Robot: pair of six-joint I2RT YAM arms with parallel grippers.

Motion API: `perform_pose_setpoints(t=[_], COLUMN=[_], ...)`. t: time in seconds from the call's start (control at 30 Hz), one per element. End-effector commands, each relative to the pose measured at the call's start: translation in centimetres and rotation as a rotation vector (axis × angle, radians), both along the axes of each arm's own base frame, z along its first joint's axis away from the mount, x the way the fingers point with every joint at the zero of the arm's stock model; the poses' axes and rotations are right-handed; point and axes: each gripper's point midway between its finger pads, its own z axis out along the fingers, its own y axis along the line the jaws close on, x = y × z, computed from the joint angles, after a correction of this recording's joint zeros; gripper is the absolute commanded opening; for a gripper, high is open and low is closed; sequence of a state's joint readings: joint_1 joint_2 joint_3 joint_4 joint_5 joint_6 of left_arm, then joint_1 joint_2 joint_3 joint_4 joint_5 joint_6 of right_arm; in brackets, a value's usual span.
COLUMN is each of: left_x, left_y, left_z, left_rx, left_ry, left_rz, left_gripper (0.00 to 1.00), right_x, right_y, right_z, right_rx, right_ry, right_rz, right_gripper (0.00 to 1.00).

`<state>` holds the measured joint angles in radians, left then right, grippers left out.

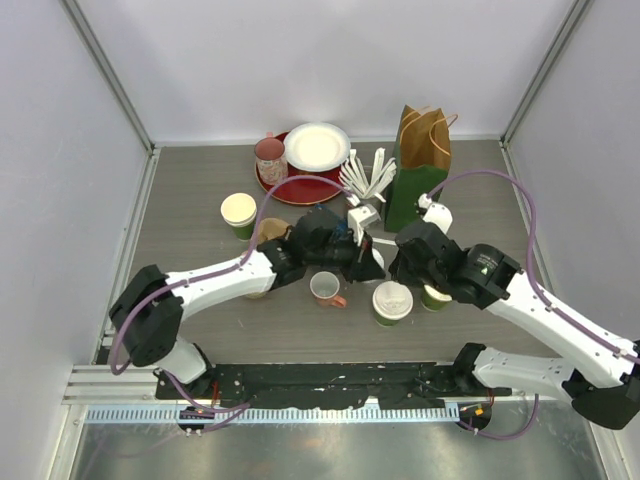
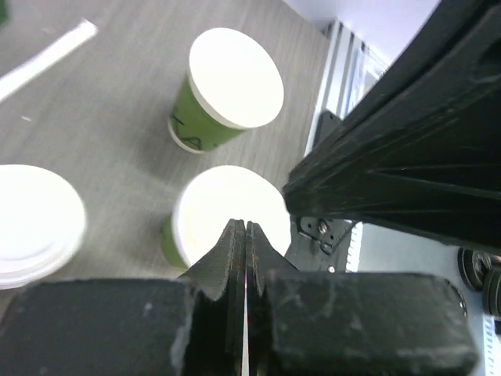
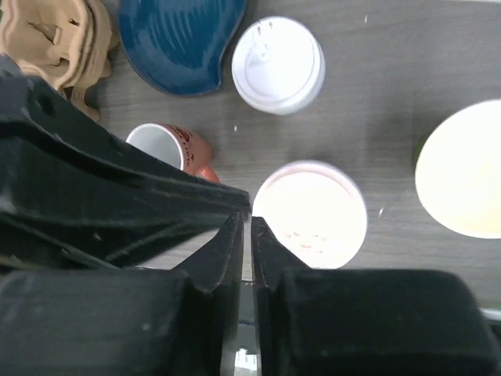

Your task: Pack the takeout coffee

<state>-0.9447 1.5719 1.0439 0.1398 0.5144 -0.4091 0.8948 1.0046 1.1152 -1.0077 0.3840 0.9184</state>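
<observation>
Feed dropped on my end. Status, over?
Shut, empty: left gripper, right gripper. Not yet packed: lidded green paper cup. Close beside it: orange-red ceramic mug.

Front cup [image 1: 392, 302] just R of mug [image 1: 327, 289], left cup [image 1: 239, 214] behind-L of both, bag [image 1: 424, 140] rear R.

**Site:** robotics lab test cell.
**Evidence:** white panel walls [image 1: 330, 60] set in aluminium posts [image 1: 110, 78] enclose a grey wood-grain table [image 1: 190, 180]. The left arm [image 1: 215, 280] and right arm [image 1: 560, 320] are bolted to a black base plate [image 1: 330, 378]. A purple cable [image 1: 531, 230] loops loose.
**Staged props:** green paper cup [image 1: 238, 213], brown paper bag [image 1: 425, 135].
</observation>
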Motion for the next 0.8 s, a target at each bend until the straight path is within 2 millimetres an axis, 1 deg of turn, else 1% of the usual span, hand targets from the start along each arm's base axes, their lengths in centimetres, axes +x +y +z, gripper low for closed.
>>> perform_pose_setpoints(t=[0.0, 0.03, 0.07, 0.1, 0.13, 0.17, 0.2, 0.23, 0.27, 0.3, 0.33, 0.37, 0.4, 0.43, 0.47, 0.5, 0.53, 0.57, 0.6, 0.63, 0.67, 0.7, 0.73, 0.77], left_x=[3.4, 4.8, 5.6, 6.1, 7.7, 8.7, 9.3, 10.0, 11.6, 12.0, 12.5, 13.1, 13.1, 13.2, 13.5, 13.2, 13.2, 13.0, 13.2, 13.2, 13.1, 13.5, 13.5, 13.6], left_y=[2.2, 3.6, 4.5, 5.6, 7.4, 8.6, 10.0, 11.2, 13.7, 15.3, 16.6, 18.8, 20.1, 21.0, 22.7, 23.7, 24.6, 25.3, 26.5, 27.2, 27.8, 29.0, 29.4, 29.8], left_z=[5.9, 6.4, 6.5, 6.2, 7.0, 7.4, 6.5, 6.4, 7.3, 6.6, 6.6, 7.2, 6.4, 6.4, 5.4, 5.6, 5.4, 4.4, 4.3, 3.9, 2.9, 2.7, 2.7, 2.3], left_rx=[-0.093, -0.083, -0.078, -0.057, -0.067, -0.069, -0.040, -0.034, -0.044, -0.023, -0.020, -0.029, -0.008, -0.006, 0.014, 0.011, 0.012, 0.025, 0.023, 0.023, 0.035, 0.032, 0.028, 0.029], left_ry=[-0.044, -0.051, -0.043, -0.026, -0.034, -0.038, -0.006, -0.005, -0.029, -0.022, -0.028, -0.050, -0.054, -0.062, -0.053, -0.060, -0.049, -0.033, -0.028, -0.016, 0.004, 0.012, 0.018, 0.030], left_rz=[0.125, 0.189, 0.228, 0.265, 0.332, 0.392, 0.448, 0.500, 0.598, 0.649, 0.691, 0.753, 0.787, 0.813, 0.860, 0.888, 0.916, 0.934, 0.970, 0.994, 1.015, 1.056, 1.071, 1.085], left_gripper=[0.06, 0.18, 0.25, 0.37, 0.42, 0.46, 0.52, 0.55, 0.56, 0.59, 0.60, 0.61, 0.62, 0.62, 0.62, 0.62, 0.62, 0.62, 0.62, 0.62, 0.62, 0.62, 0.62, 0.61], right_x=[2.0, 2.5, 2.9, 3.3, 3.7, 4.5, 5.6, 6.0, 6.7, 7.8, 8.4, 9.3, 10.1, 11.0, 11.8, 12.3, 13.0, 13.8, 14.3, 14.6, 14.9, 15.0, 15.3, 15.7], right_y=[0.3, 0.8, 1.2, 2.0, 2.5, 3.4, 3.6, 4.3, 4.6, 5.1, 5.3, 5.6, 6.0, 5.7, 5.9, 5.7, 5.7, 5.5, 5.4, 5.8, 6.0, 6.7, 7.0, 6.8], right_z=[3.6, 4.2, 4.4, 4.8, 4.8, 4.6, 4.4, 4.0, 4.1, 2.3, 1.8, 1.7, 0.2, -0.3, -0.1, -0.4, -1.7, -1.6, -2.3, -3.5, -4.3, -4.9, -6.1, -6.7], right_rx=[-0.054, -0.094, -0.112, -0.107, -0.141, -0.152, -0.155, -0.160, -0.170, -0.214, -0.228, -0.242, -0.268, -0.274, -0.267, -0.281, -0.324, -0.359, -0.383, -0.405, -0.417, -0.409, -0.418, -0.417], right_ry=[-0.125, -0.144, -0.153, -0.166, -0.178, -0.172, -0.168, -0.150, -0.150, -0.107, -0.094, -0.091, -0.055, -0.038, -0.038, -0.026, -0.002, -0.017, -0.009, 0.012, 0.024, 0.033, 0.058, 0.077], right_rz=[0.060, 0.106, 0.131, 0.165, 0.226, 0.248, 0.244, 0.286, 0.288, 0.291, 0.293, 0.296, 0.294, 0.275, 0.258, 0.237, 0.224, 0.207, 0.210, 0.225, 0.247, 0.282, 0.292, 0.288], right_gripper=[0.21, 0.31, 0.37, 0.45, 0.59, 0.64, 0.66, 0.70, 0.71, 0.71, 0.72, 0.72, 0.73, 0.85, 0.85, 0.85, 0.81, 0.77, 0.75, 0.73, 0.72, 0.68, 0.61, 0.56])
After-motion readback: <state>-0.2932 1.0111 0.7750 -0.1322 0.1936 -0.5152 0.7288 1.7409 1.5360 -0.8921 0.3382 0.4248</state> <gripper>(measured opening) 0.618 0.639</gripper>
